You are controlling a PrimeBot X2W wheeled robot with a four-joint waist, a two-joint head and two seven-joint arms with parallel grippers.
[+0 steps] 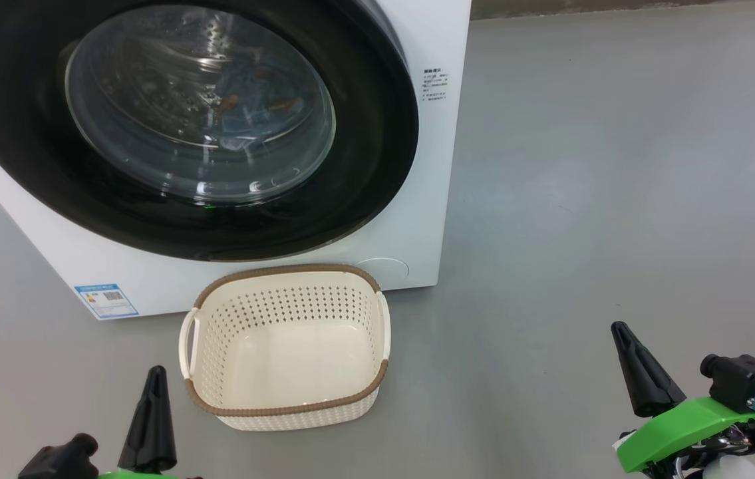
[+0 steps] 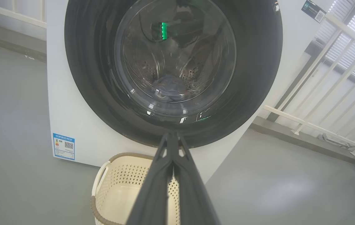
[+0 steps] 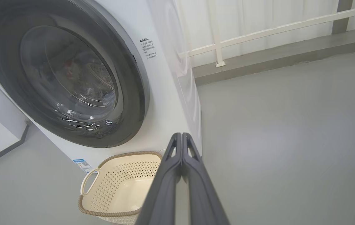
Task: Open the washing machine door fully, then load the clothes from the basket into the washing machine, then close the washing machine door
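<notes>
Basket [image 1: 291, 307] is perforated cream plastic; left gripper [image 2: 171, 137] and right gripper [image 3: 181, 136] are closed.

Head view: from high up, looking forward and down at the big white boxy washing machine [image 1: 151, 283], near enough to cut off its top. Left wrist view: from low before the machine, facing up at its large round glossy black door [image 2: 89, 62]. Right wrist view: from low, right of the machine, facing its front slantwise. Shared by all three: door and small cream perforated plastic basket [image 1: 284, 306] before the machine.
</notes>
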